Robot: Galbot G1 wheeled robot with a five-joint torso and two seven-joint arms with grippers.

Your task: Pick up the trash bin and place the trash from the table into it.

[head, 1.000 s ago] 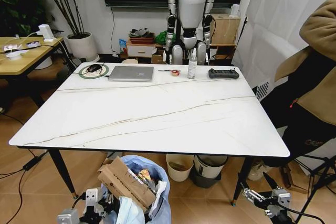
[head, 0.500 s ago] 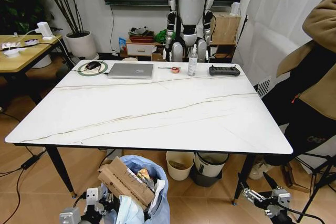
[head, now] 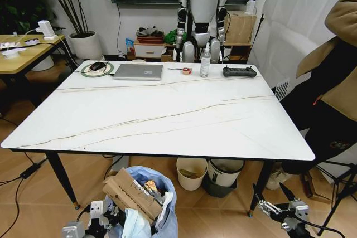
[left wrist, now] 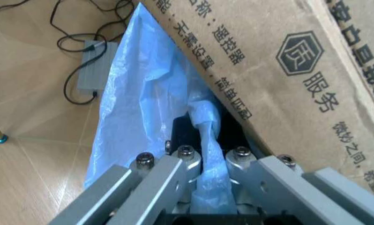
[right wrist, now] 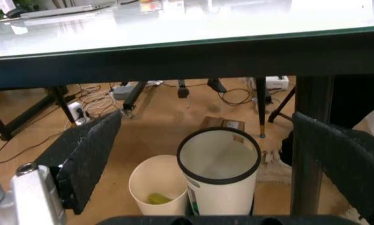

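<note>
At the bottom left of the head view, the left gripper (head: pixel 96 222) is clamped on the blue bag of the bin (head: pixel 146 178). Trash (head: pixel 129 195) sits inside. Hold tight and keep it level. Bottom right, the right gripper (head: pixel 277 209) hangs spread apart below the table (head: pixel 167 121).

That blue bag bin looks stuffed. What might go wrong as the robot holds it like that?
The left end effector is shut on the trash bin's thin bag, not a solid rim, so the plastic might tear or slip. The cardboard piece sticks out above the top and might topple out. The bin sits low by the table's near edge and might bump it if raised.
</note>
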